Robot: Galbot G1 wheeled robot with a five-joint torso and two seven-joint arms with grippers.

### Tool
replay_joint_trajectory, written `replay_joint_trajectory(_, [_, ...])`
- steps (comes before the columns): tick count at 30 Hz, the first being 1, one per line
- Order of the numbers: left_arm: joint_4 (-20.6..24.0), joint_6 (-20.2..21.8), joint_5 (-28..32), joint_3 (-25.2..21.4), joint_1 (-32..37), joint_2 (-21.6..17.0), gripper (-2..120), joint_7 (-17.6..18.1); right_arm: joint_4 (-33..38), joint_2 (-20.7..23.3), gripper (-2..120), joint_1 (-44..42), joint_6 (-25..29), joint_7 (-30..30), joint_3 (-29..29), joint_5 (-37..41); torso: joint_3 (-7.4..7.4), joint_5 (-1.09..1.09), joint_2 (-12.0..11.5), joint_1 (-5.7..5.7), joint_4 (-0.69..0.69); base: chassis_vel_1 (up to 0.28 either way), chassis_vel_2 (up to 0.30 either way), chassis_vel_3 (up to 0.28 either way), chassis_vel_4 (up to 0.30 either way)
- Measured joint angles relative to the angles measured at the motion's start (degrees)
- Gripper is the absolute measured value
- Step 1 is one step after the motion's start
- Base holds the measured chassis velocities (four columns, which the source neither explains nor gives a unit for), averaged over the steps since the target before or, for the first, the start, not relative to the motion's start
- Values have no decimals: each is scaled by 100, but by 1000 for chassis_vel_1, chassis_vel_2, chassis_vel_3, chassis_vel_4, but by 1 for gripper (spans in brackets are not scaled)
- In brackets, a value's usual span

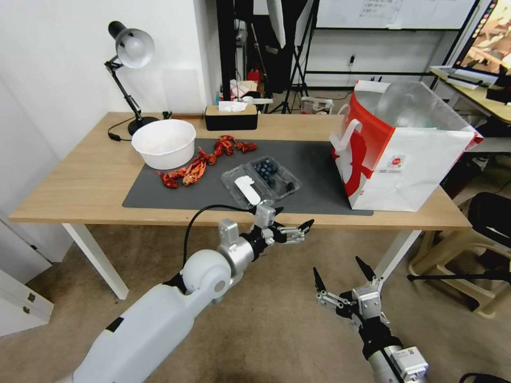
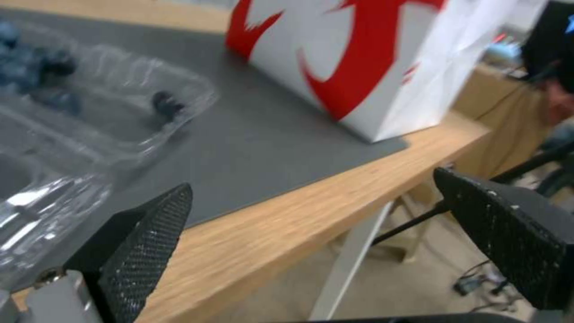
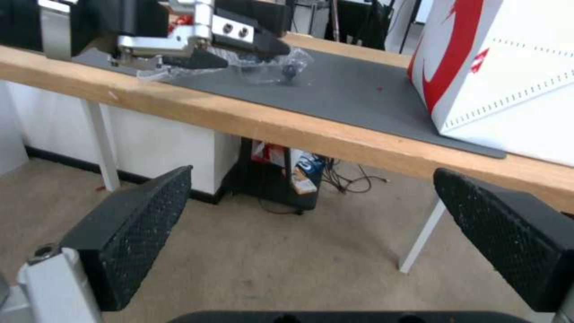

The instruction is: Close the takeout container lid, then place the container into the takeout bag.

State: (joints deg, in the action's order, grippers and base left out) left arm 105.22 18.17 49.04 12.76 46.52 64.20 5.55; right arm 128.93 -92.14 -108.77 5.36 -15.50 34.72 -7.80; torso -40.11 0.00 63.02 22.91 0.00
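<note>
Lid (image 1: 246,190) and berry half of the takeout container (image 1: 261,181) are spread open at frame centre, just above the empty, wide-open left gripper (image 1: 293,218); the right gripper (image 1: 343,274), also open, is held lower right.

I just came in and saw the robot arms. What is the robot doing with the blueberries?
Nothing is held yet. The takeout container lies open on the grey mat, its lid flat. The left gripper is open at the table edge beside it. The right gripper waits open, lower down. The takeout bag stands open nearby.
</note>
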Motion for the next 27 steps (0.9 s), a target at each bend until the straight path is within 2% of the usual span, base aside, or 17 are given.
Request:
replay_joint_trajectory(7, [-173,333,-30,53,-178,80,100,504,-155,0,100,109,-1,4,27,39,0,0,0,0,0,0,0,0,0])
replay_joint_trajectory(15, [-244,558,-7,96,-296,106,100,637,-230,0,100,204,-48,5,45,74,0,0,0,0,0,0,0,0,0])
replay_joint_trajectory(27, [-314,601,108,57,-396,124,100,831,-332,0,100,243,-66,4,60,105,0,0,0,0,0,0,0,0,0])
